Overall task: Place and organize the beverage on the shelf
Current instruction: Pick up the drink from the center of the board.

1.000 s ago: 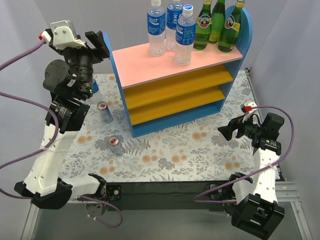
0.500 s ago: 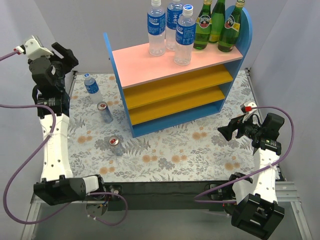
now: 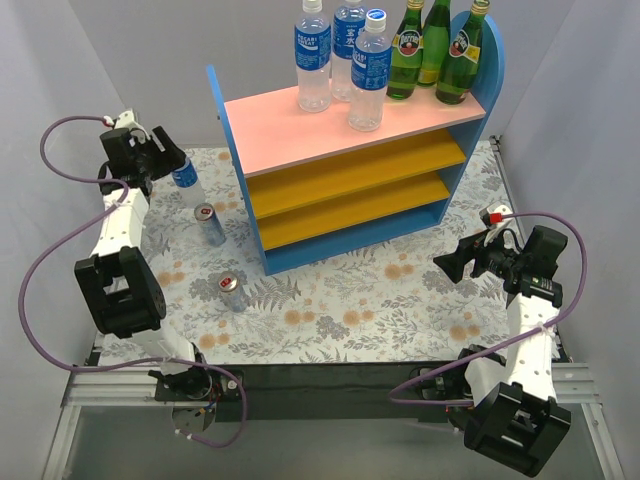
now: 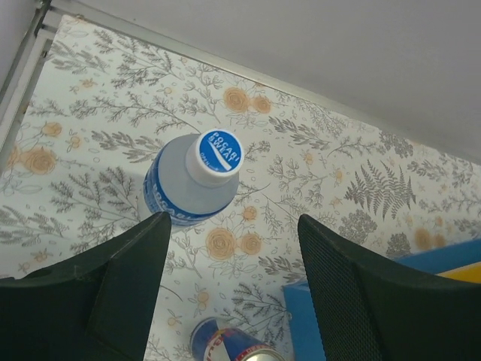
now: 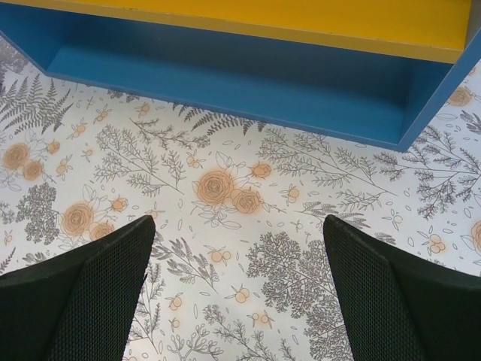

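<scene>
Plastic bottle (image 4: 195, 179): centre the left gripper (image 4: 233, 226), fingers apart, around its body before closing; right gripper (image 5: 238, 222) likewise apart, empty.

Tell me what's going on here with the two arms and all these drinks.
The left tool, open and empty, hangs above a clear plastic bottle with blue label and cap standing on the floral mat beside the blue-sided three-tier shelf. Three more such bottles and three green glass bottles stand on its pink top board; two silver-red cans wait on the mat. The right tool, open, hovers before the shelf.
</scene>
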You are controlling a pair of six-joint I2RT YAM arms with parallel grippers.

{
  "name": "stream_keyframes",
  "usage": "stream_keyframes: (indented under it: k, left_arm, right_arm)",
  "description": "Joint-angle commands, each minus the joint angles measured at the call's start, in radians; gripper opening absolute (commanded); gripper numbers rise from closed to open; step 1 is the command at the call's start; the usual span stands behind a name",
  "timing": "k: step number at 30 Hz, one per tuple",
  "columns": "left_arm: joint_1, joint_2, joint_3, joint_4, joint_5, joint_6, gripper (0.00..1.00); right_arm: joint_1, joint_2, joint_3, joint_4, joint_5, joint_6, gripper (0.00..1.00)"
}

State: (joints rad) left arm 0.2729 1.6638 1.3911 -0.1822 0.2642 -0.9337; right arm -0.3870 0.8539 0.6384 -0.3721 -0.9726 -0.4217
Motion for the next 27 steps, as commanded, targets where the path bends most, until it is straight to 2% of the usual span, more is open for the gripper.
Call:
stream_keyframes:
  k: [1, 10, 15, 21, 27]
  left_arm:
    - [0.002, 0.01, 0.023, 0.104, 0.078, 0.09, 0.66]
    - [-0.04, 0.148, 0.08, 0.128, -0.003, 0.226, 0.64]
    - [-0.069, 0.183, 0.111, 0.148, -0.043, 0.269, 0.62]
    - [-0.089, 0.205, 0.114, 0.153, -0.102, 0.3, 0.54]
    - [-0.109, 0.221, 0.128, 0.176, -0.132, 0.32, 0.54]
  right_arm:
    - [-0.007, 0.011, 0.004, -0.011, -0.032, -0.011, 0.98]
    - [-0.007, 0.03, 0.007, -0.016, -0.031, -0.014, 0.98]
    - [-0.007, 0.033, 0.007, -0.018, -0.021, -0.015, 0.98]
    - [-0.007, 0.034, 0.007, -0.016, -0.009, -0.02, 0.98]
    - [-0.007, 0.039, 0.006, -0.017, 0.0, -0.022, 0.98]
